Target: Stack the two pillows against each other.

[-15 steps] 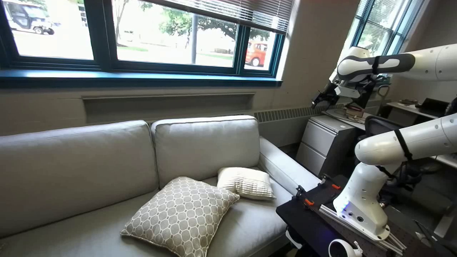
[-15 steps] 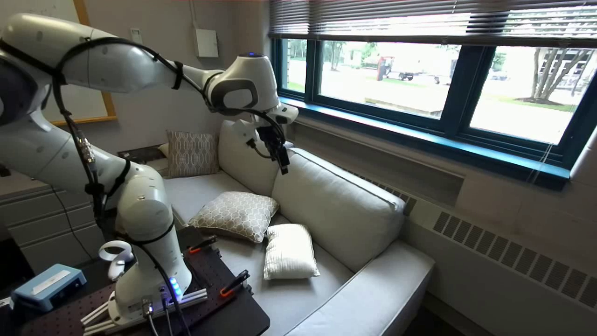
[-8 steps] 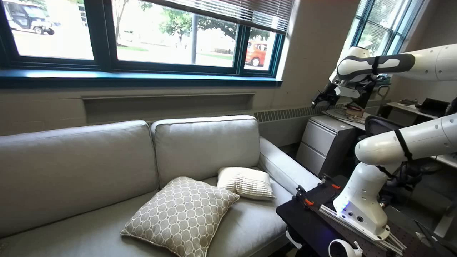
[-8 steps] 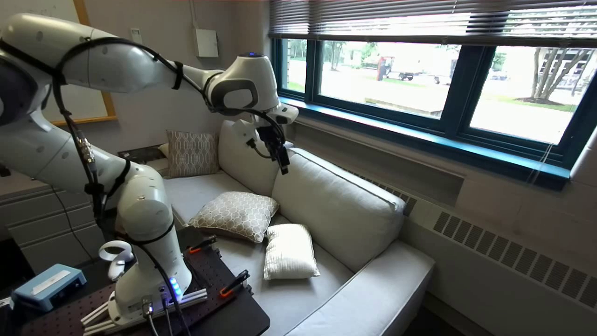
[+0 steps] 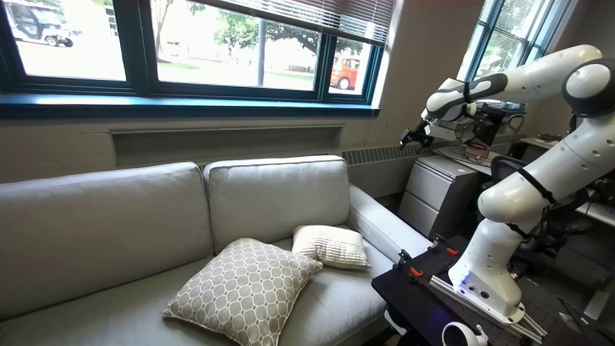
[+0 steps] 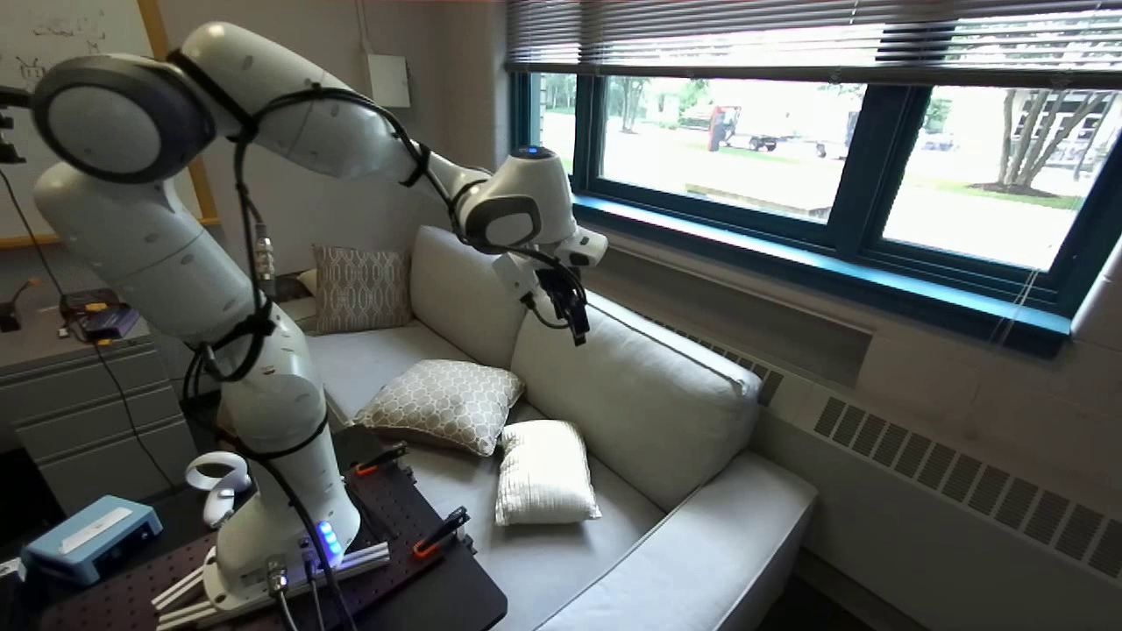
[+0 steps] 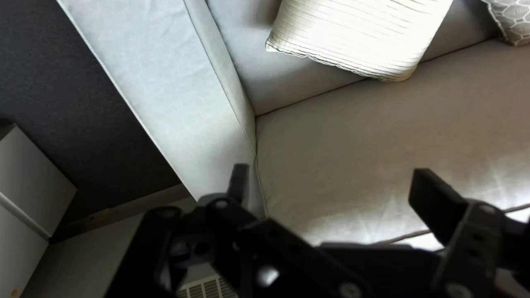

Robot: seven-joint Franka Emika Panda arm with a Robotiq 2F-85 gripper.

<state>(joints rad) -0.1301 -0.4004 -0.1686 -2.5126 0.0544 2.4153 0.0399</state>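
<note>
The large beige pillow with white lattice lies tilted on the couch seat in both exterior views point(image 5: 247, 290) point(image 6: 445, 405). The smaller cream-white pillow lies beside it, nearer the armrest, also in both exterior views point(image 5: 331, 246) point(image 6: 545, 473). Their near corners are close together. In the wrist view the cream pillow point(image 7: 360, 37) is at the top, and only a corner of the lattice pillow point(image 7: 513, 18) shows at top right. My gripper shows in both exterior views point(image 5: 411, 145) point(image 6: 578, 337). It is open and empty, raised high above the couch, away from both pillows. Its fingers are wide apart in the wrist view point(image 7: 331, 169).
The couch armrest point(image 5: 384, 218) and back cushions point(image 6: 627, 386) border the seat. A window sill point(image 6: 789, 258) and wall run behind. Another patterned pillow point(image 6: 362, 289) stands at the couch's far end. The robot's table point(image 6: 438, 578) with clamps point(image 6: 441, 530) adjoins the couch.
The arm has moved in the last half second; the gripper is shifted left in an exterior view, right and slightly lower in an exterior view. The pillows have not moved.
</note>
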